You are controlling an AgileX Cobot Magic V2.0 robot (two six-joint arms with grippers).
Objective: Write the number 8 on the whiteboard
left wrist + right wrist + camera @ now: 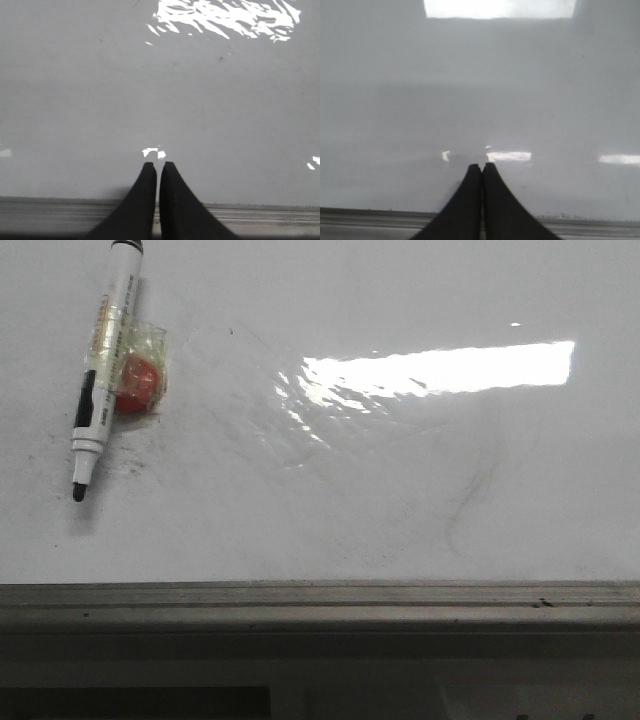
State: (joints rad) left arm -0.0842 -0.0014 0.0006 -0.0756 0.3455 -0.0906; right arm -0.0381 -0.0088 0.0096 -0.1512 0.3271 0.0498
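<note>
The whiteboard [400, 510] fills the front view, glossy white with bright glare and faint grey smudges; no number 8 shows on it. A white marker [103, 365] with a black uncapped tip lies at the far left, tip toward the near edge. Neither gripper shows in the front view. In the left wrist view my left gripper [158, 164] is shut and empty above the board [150, 90] near its rail. In the right wrist view my right gripper [481, 165] is shut and empty over the board [480, 100].
A red round thing in clear plastic [138, 380] is beside the marker, touching it. The grey metal edge rail [320, 605] runs along the board's near edge, and shows in the left wrist view [260, 215] and the right wrist view [370, 220].
</note>
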